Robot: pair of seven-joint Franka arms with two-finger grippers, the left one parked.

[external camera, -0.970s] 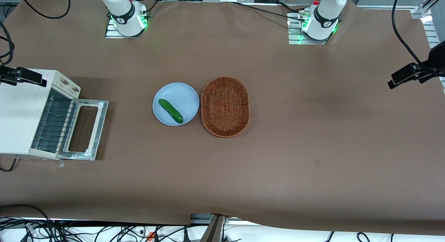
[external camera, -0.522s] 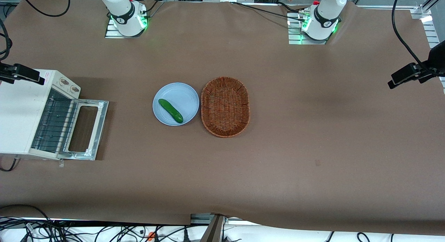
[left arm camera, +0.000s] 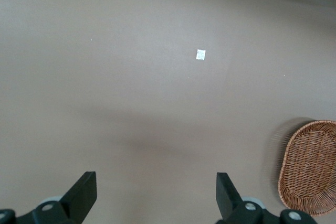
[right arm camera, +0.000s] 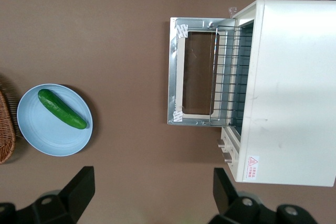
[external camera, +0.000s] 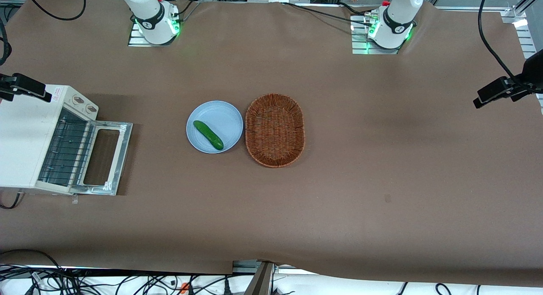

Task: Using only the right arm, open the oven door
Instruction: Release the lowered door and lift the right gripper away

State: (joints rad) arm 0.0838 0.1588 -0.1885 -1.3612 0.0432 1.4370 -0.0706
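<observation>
Oven door down flat on the brown desk, gripper raised above the scene with its fingers spread.

One desk (external camera: 339, 193), covered in plain brown paper, carries one cream-white toaster oven (external camera: 25, 138) at the working arm's end, one oval wicker basket (external camera: 275, 129), one pale blue plate (external camera: 220, 117) just beside the basket, and one green cucumber (external camera: 208, 134) lying on the plate. The oven door (external camera: 106, 158) is fully open (hinged at its lower edge), lying flat on the desk in front of the oven cavity, its long axis parallel to the oven front, with the wire rack (external camera: 68, 151) exposed. The right arm (external camera: 146, 9) rises from its base. The gripper (right arm camera: 152, 187) hovers high over the desk between plate and oven, fingers apart, holding nothing.
</observation>
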